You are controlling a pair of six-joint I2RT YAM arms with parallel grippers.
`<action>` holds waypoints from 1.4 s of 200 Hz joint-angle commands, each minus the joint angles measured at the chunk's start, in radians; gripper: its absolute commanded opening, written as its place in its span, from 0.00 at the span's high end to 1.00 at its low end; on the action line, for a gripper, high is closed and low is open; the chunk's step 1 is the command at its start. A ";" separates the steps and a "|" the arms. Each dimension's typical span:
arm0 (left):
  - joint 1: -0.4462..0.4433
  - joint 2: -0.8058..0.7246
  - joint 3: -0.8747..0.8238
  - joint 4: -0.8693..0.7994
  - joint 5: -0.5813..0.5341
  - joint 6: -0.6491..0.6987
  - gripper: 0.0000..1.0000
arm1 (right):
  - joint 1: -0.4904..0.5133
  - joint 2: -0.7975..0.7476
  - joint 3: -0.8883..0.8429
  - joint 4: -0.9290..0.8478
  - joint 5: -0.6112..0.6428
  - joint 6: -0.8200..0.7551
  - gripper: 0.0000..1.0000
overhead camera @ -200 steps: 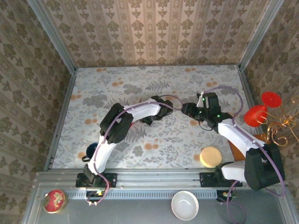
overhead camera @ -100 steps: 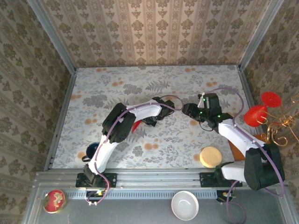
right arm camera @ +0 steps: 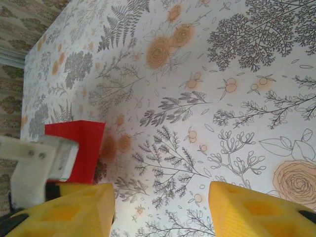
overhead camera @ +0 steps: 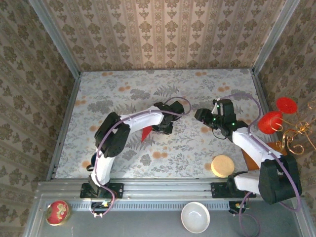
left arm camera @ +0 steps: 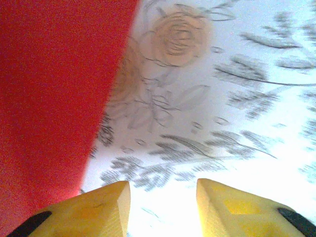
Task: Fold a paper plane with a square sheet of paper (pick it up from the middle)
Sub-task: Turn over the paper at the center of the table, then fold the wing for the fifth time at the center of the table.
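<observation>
The red sheet of paper (overhead camera: pixel 146 134) lies on the flowery table (overhead camera: pixel 207 89), near the middle, partly under the left arm (overhead camera: pixel 143 118). It looks folded a bit, but it is no pointed plane yet, so I think most folds are left to do. The left claw (left arm camera: pixel 163 190) is just beside its edge, spread and holding nothing. The right claw (right arm camera: pixel 163 197) is spread wide too, a little way off.

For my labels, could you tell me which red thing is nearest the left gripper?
The paper, right beside the left gripper; the glasses and tin sit far away.
</observation>
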 commanded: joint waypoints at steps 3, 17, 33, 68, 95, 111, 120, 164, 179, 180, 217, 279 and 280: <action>-0.031 -0.085 -0.034 0.078 0.123 -0.072 0.56 | -0.005 -0.008 -0.005 -0.014 0.031 0.011 0.45; -0.042 -0.131 -0.063 0.118 0.168 -0.090 0.55 | -0.004 0.000 -0.003 -0.012 0.025 0.014 0.45; -0.042 -0.196 -0.118 0.185 0.227 -0.108 0.52 | -0.005 0.007 -0.001 -0.005 0.013 0.012 0.43; 0.010 -0.354 -0.274 0.327 0.307 -0.132 0.47 | -0.005 0.023 -0.011 0.037 -0.032 0.023 0.38; 0.104 -0.433 -0.430 0.416 0.344 -0.167 0.44 | 0.001 0.051 -0.024 0.090 -0.088 0.047 0.38; 0.151 -0.452 -0.502 0.472 0.378 -0.181 0.44 | 0.012 0.069 -0.027 0.105 -0.094 0.059 0.38; 0.174 -0.455 -0.529 0.495 0.394 -0.188 0.43 | 0.017 0.081 -0.026 0.110 -0.097 0.062 0.38; 0.255 -0.419 -0.586 0.582 0.452 -0.187 0.43 | 0.058 0.122 -0.023 0.140 -0.079 0.077 0.37; 0.278 -0.398 -0.588 0.594 0.447 -0.178 0.43 | 0.087 0.139 -0.012 0.144 -0.070 0.052 0.36; 0.279 -0.396 -0.588 0.594 0.447 -0.177 0.43 | 0.090 0.140 -0.012 0.144 -0.069 0.051 0.36; 0.316 -0.339 -0.581 0.643 0.473 -0.175 0.44 | 0.150 0.194 0.023 0.109 -0.044 0.032 0.34; 0.338 -0.303 -0.663 0.750 0.513 -0.230 0.44 | 0.251 0.336 0.093 0.076 -0.074 0.126 0.40; 0.338 -0.303 -0.665 0.751 0.514 -0.231 0.44 | 0.253 0.338 0.093 0.077 -0.076 0.128 0.40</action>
